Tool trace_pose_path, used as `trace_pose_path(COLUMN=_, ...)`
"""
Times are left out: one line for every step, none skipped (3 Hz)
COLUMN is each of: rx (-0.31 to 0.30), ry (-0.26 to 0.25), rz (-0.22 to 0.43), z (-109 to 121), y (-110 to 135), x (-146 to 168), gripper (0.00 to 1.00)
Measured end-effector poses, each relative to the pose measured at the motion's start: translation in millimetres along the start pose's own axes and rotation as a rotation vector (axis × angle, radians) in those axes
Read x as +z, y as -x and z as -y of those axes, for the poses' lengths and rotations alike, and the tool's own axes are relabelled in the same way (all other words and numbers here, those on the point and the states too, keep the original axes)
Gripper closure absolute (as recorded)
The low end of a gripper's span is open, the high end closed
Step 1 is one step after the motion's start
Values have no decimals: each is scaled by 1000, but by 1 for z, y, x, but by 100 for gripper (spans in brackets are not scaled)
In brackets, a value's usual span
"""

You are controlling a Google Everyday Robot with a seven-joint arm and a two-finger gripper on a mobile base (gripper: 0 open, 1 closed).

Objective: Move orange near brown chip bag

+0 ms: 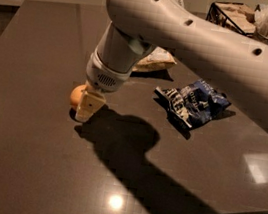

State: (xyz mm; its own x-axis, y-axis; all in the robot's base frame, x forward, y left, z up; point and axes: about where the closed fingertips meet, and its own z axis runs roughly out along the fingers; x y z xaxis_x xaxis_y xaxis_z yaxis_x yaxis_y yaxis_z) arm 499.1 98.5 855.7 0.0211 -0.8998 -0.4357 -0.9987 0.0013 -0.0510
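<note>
Two chip bags and one orange (77,96) sit on the dark table (15,151). The orange is the thing to watch, so I will say where all else is from it. The gripper (88,107) is down low, right up against the orange on its near right side, and it hides part of the fruit. I cannot tell if the gripper has hold of the orange or is just beside it. The big white arm (195,43) goes up and to the right from the orange. The brown chip bag (154,61) lies farther back and to the right of the orange, well apart from it (only its pale end peeks out from behind the arm). The blue and white chip bag (193,102) lies far off to the right of the orange.

I think the step now is the grab, since the orange is not yet near the brown chip bag. Next, the gripper needs a firm hold, because a round fruit can roll away. Then it should carry the orange back and to the right and set it just beside the brown chip bag without bumping it.
</note>
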Motion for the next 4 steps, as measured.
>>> trace_pose_path(rx=35, ry=5, rz=13, z=10, y=-2, x=-10, gripper=61)
trace_pose_path(rx=132, ry=-8, rz=52, z=36, y=-16, x=-33, gripper=85)
trace_pose_path(rx=255, ry=-60, rz=62, z=70, y=-37, x=-53, gripper=100)
trace_pose_path(rx=374, ry=-133, rz=60, z=101, y=-61, x=-58, gripper=100)
